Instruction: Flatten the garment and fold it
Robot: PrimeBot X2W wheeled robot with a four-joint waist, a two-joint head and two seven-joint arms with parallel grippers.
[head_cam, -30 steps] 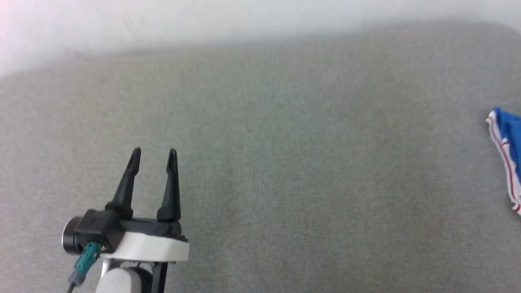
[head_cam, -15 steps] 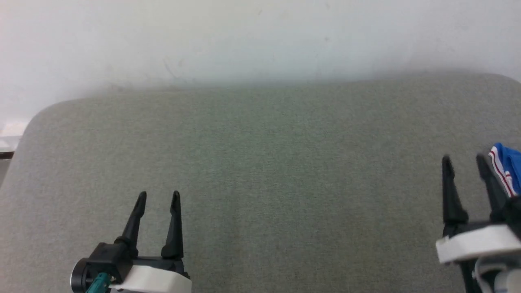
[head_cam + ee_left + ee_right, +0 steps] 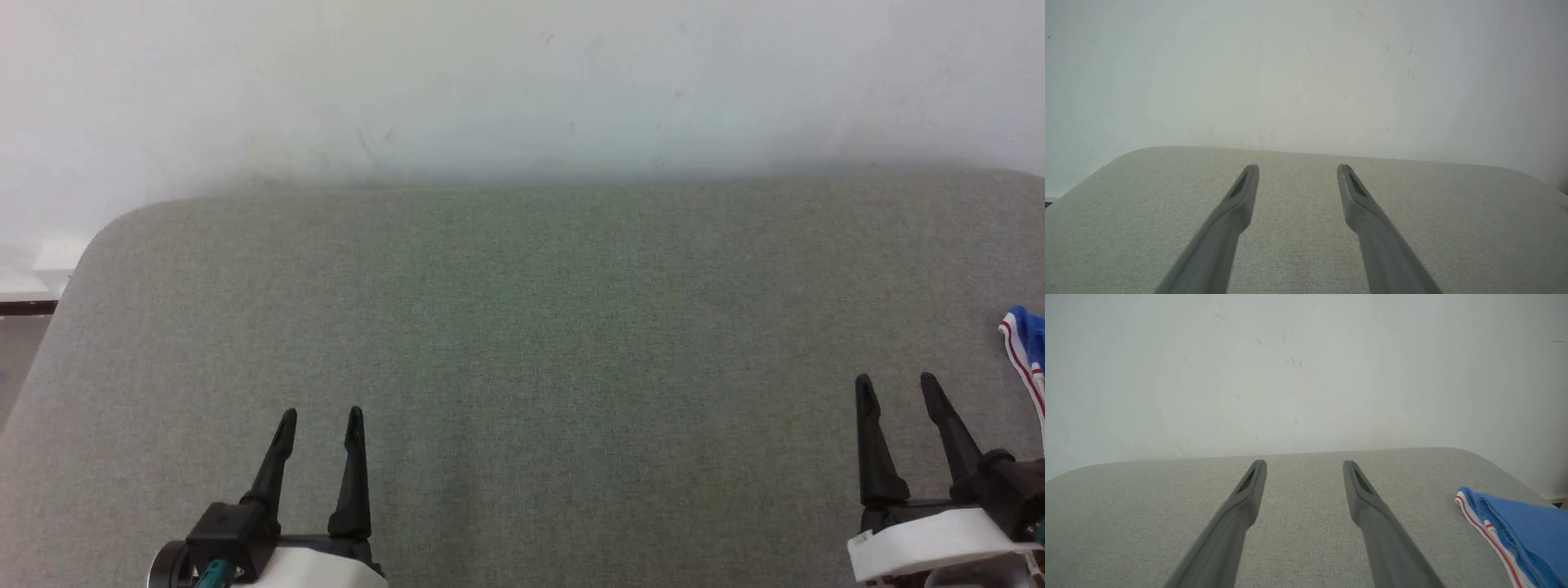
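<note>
Left gripper [image 3: 320, 418] and right gripper [image 3: 896, 384] hover empty, jaws apart, while the garment [image 3: 1027, 351] (mostly out of frame) lies ungripped nearby, so flattening and folding seem done.

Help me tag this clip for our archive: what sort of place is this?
Probably a plain indoor workroom or lab: a grey fabric-covered surface with rounded corners against a bare, scuffed white wall, and a blue garment lying near its right edge.
</note>
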